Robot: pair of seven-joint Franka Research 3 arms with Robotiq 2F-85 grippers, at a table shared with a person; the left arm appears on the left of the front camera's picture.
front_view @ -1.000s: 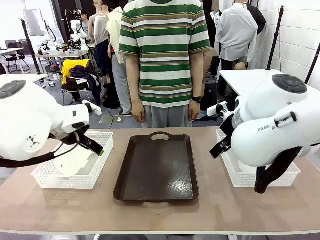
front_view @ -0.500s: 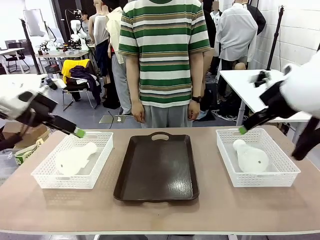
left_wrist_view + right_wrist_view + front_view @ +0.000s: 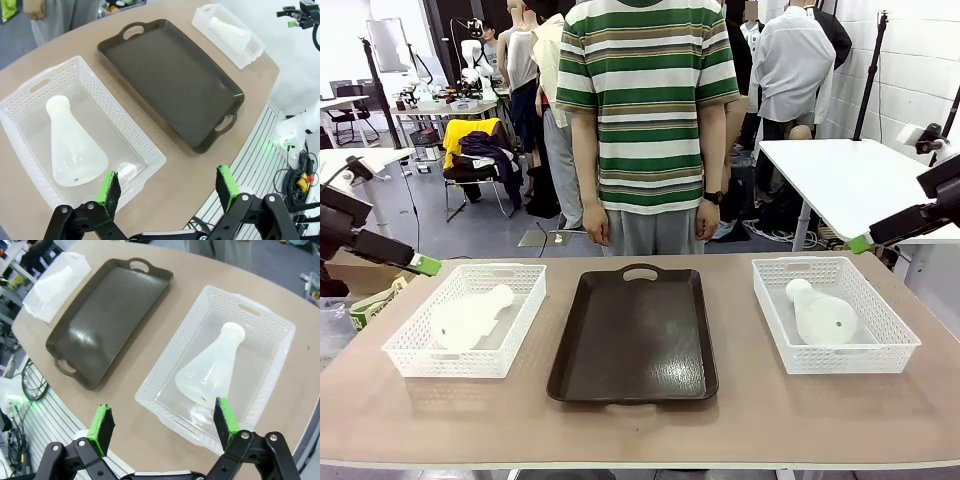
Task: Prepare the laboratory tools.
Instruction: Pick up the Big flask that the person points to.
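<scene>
Quick status from our side: both arms sit out at the edges of the counter [image 3: 640, 420]. Our left gripper [image 3: 167, 184] is spread wide open and holding nothing, hanging above the near corner of the left basket [image 3: 131, 131]. The right gripper [image 3: 163, 424] is just as wide open and also holding nothing, looking down over the right basket [image 3: 165, 371].

The left flask [image 3: 470, 315] is lying on its side inside the left basket, with its neck pointing toward the far side of the counter. The right flask [image 3: 823, 316] is lying on its side in the right basket, neck also pointing away from us. Neither gripper touches either flask.

The dark brown tray [image 3: 632, 340] sits between the two baskets, apart from both. A person [image 3: 650, 120] in a striped shirt stands at the far edge, hands down at their sides.
</scene>
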